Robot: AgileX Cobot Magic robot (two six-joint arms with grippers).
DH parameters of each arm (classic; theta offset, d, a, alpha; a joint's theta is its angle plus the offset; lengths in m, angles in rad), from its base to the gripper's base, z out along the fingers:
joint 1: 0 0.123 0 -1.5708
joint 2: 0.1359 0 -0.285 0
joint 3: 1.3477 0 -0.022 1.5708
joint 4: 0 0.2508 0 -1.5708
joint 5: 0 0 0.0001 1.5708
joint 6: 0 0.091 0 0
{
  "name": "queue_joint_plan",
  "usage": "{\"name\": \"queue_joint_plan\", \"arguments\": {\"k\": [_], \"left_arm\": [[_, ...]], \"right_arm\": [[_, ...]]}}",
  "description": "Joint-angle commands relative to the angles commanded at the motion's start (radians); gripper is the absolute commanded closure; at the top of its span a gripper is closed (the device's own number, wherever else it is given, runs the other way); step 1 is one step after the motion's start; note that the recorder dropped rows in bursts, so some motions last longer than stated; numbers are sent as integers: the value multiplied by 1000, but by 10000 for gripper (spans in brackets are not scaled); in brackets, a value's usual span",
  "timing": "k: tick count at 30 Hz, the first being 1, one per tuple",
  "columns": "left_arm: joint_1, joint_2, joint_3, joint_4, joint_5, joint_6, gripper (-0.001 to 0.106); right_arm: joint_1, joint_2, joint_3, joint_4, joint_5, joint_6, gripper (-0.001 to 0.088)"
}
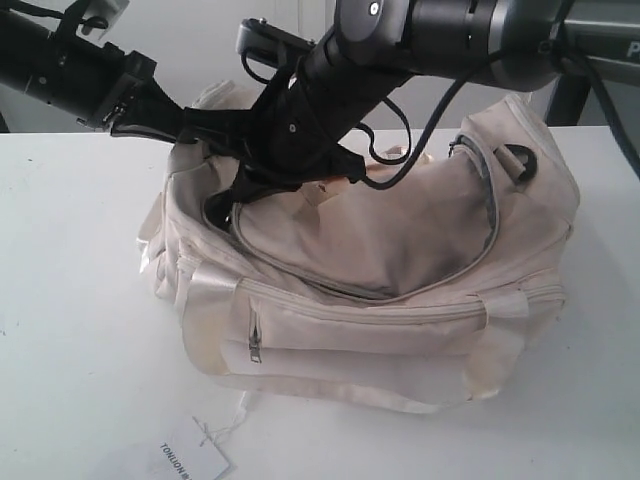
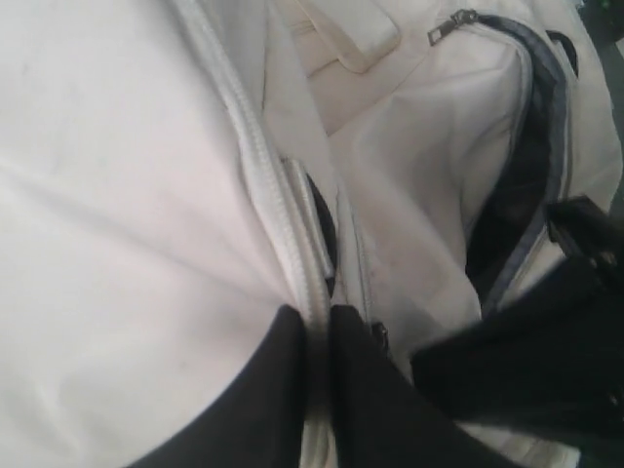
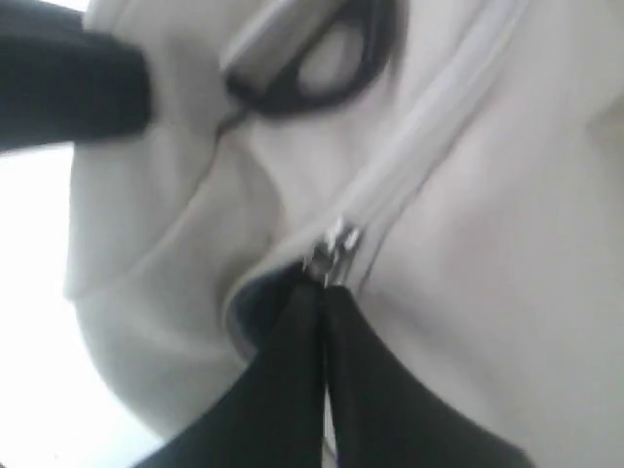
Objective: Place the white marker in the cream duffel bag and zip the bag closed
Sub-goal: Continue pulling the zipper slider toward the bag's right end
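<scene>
The cream duffel bag (image 1: 400, 300) lies on the white table (image 1: 70, 300). Its curved top zipper (image 1: 470, 262) gapes open along most of its length, and dark lining shows inside. My left gripper (image 1: 180, 130) is at the bag's left end. In the left wrist view this gripper (image 2: 317, 327) is shut on the bag's zipper seam (image 2: 273, 195). My right gripper (image 1: 232, 200) reaches across to the same end. In the right wrist view it (image 3: 323, 290) is shut just below the metal zipper slider (image 3: 336, 249), pinching its pull. The white marker is out of view.
A white paper hang tag (image 1: 190, 462) on a string lies on the table in front of the bag. The front pocket's zip pull (image 1: 254, 345) hangs shut. Shiny strap handles (image 1: 205, 290) wrap the bag. My right arm (image 1: 420, 30) spans above the bag.
</scene>
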Motion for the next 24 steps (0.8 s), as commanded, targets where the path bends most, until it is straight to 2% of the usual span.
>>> {"name": "queue_joint_plan", "arguments": {"k": [8,18,24], "left_arm": [[0,0,0,130,1,-75,1053],[0,0,0,114,105,-75,1053],[0,0,0,98,109,-75,1053]], "right_arm": [[0,0,0,0,-29,4,868],[-5,-2,0,-25,-132,22,868],[-10,-10,0,-13,-76,28,868]]}}
